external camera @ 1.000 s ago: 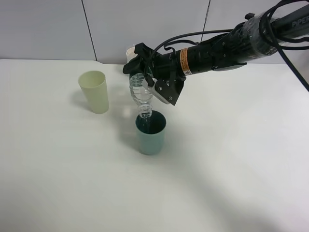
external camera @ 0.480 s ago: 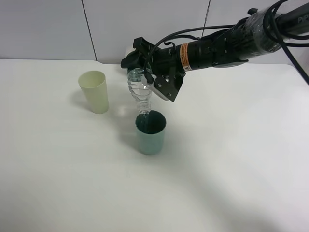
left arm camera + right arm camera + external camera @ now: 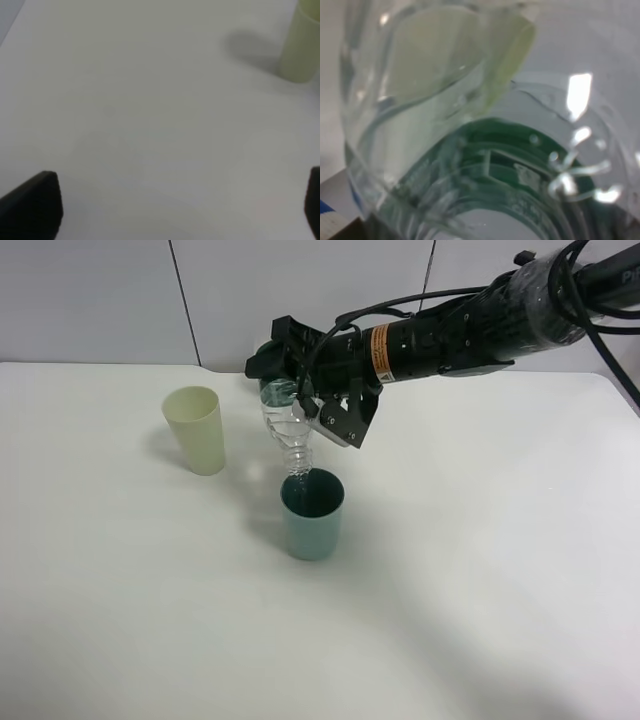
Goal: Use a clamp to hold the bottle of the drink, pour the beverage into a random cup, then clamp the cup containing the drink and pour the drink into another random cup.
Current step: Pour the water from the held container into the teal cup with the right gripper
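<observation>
Right fingers (image 3: pixel 266 360) clamped on an upturned clear plastic bottle (image 3: pixel 288 425), pouring into a teal plastic cup (image 3: pixel 312 515).
The bottle hangs neck-down with its mouth just above the teal cup's rim, so the drink should fall inside rather than onto the white tabletop (image 3: pixel 450 590). A pale yellow cup (image 3: pixel 197 430) stands upright and apart on the left arm's side, probably the later receiver. Left fingers (image 3: pixel 30 207) are spread wide above bare tabletop, holding nothing.

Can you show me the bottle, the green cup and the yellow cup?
bottle (image 3: pixel 283 426), high view, on its clear body.
green cup (image 3: pixel 312 532), high view, on its side wall.
yellow cup (image 3: pixel 203 438), high view, on its side wall.
</observation>
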Tool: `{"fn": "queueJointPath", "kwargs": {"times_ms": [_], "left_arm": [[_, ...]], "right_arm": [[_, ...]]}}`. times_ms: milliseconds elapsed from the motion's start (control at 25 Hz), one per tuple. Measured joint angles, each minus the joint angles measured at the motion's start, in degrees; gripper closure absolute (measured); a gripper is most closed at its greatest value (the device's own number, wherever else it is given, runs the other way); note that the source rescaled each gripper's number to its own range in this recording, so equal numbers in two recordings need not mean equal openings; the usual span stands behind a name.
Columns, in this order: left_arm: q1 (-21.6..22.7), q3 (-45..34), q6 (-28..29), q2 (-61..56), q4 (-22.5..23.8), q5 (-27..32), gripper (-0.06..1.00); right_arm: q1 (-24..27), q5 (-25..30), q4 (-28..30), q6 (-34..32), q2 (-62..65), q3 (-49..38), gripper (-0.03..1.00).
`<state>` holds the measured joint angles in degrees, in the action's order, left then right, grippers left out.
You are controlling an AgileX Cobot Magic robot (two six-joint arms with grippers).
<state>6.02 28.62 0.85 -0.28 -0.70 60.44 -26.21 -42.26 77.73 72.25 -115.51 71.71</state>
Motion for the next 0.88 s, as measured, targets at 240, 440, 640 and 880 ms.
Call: {"fn": "queueJointPath", "kwargs": {"times_ms": [240, 440, 640, 880], "left_arm": [[0.00, 0.00, 0.00, 0.00, 0.00, 0.00, -0.02], [0.00, 0.00, 0.00, 0.00, 0.00, 0.00, -0.02], [0.00, 0.00, 0.00, 0.00, 0.00, 0.00, -0.02], [0.00, 0.00, 0.00, 0.00, 0.00, 0.00, -0.02]], "right_arm": [[-0.25, 0.00, -0.07, 1.05, 0.04, 0.00, 0.91], [-0.55, 0.05, -0.07, 2.31, 0.04, 0.00, 0.91], [-1.04, 0.33, -0.01, 3.79, 0.04, 0.00, 0.91], [-1.12, 0.45, -0.01, 5.90, 0.04, 0.00, 0.91]]}}
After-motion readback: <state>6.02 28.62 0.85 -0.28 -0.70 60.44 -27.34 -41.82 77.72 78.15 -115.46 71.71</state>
